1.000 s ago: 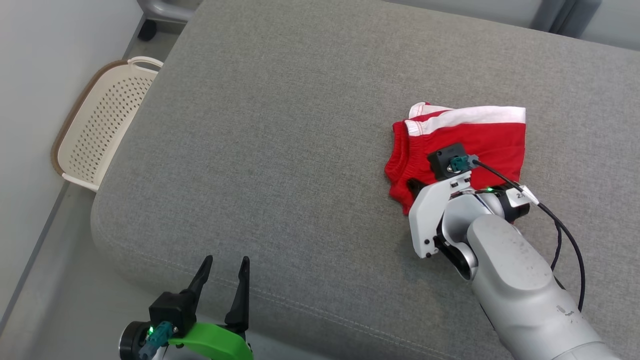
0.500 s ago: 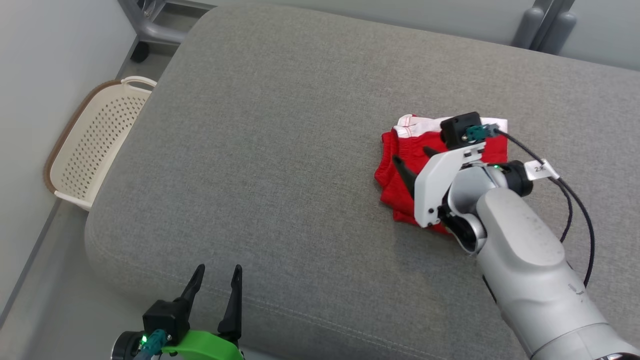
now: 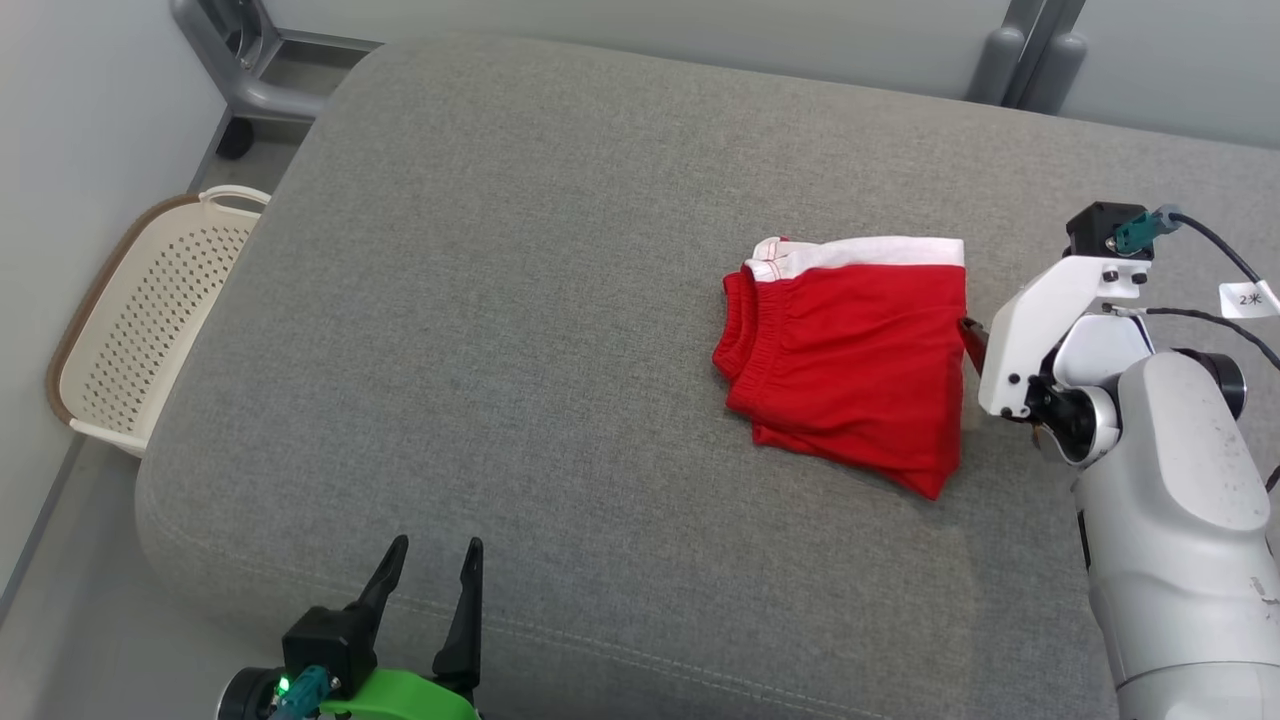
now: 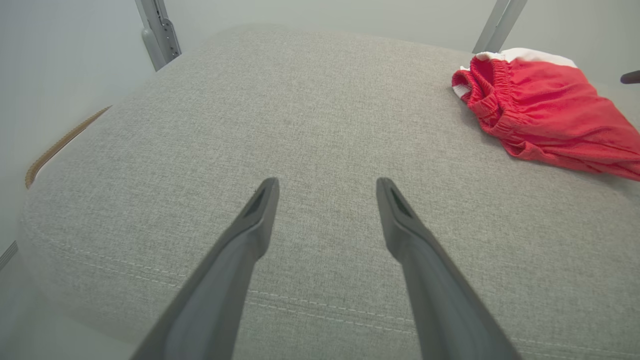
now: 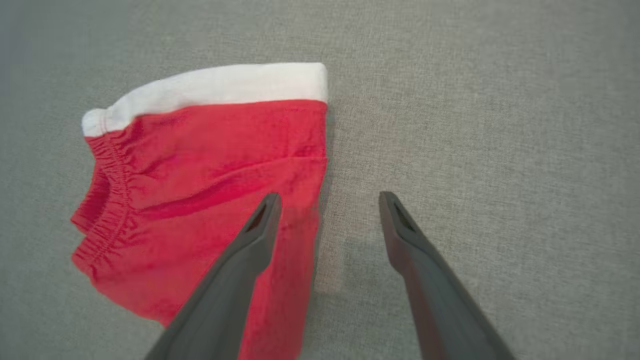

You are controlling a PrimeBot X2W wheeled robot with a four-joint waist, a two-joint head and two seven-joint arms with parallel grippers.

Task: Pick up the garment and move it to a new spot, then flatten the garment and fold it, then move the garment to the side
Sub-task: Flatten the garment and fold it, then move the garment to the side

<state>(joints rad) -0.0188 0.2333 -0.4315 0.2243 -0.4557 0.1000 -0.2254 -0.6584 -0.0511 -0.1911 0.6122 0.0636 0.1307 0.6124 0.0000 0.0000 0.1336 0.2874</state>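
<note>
Folded red shorts with a white band (image 3: 850,375) lie flat on the right part of the grey fabric cushion (image 3: 550,300). The right gripper (image 5: 327,200) hovers at their right edge, fingers spread and empty, one over red cloth, one over cushion. The left gripper (image 3: 435,550) is spread and empty at the near edge. A cream perforated basket (image 3: 130,330) stands far left.
</note>
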